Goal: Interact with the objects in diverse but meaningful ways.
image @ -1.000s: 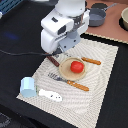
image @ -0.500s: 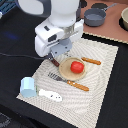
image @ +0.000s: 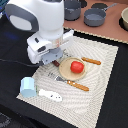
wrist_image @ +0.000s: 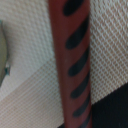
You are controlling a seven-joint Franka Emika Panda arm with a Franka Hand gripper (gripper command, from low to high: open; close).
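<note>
The dark red-brown sausage point(wrist_image: 75, 65) with black stripes fills the wrist view, very close and blurred, lying over the woven mat point(wrist_image: 30, 75). In the exterior view my gripper point(image: 51, 59) hangs low over the mat's far left part, just beside the plate point(image: 65, 74); the arm hides its fingers and most of the sausage. A round red tomato point(image: 76, 66) sits on that plate. The light blue cup point(image: 28, 87) lies at the mat's left corner, and the white elongated piece point(image: 50, 95) lies beside it.
An orange-handled knife point(image: 91, 61) and fork point(image: 76, 84) flank the plate. Two grey pots point(image: 95, 17) point(image: 72, 9) stand at the back. The pale mat point(image: 100, 90) lies on a black table, with a wooden board point(image: 123, 22) at the back.
The arm has swung toward the exterior view's left and its gripper now sits over the mat's left part beside the plate. The tomato, cup and white piece have not moved.
</note>
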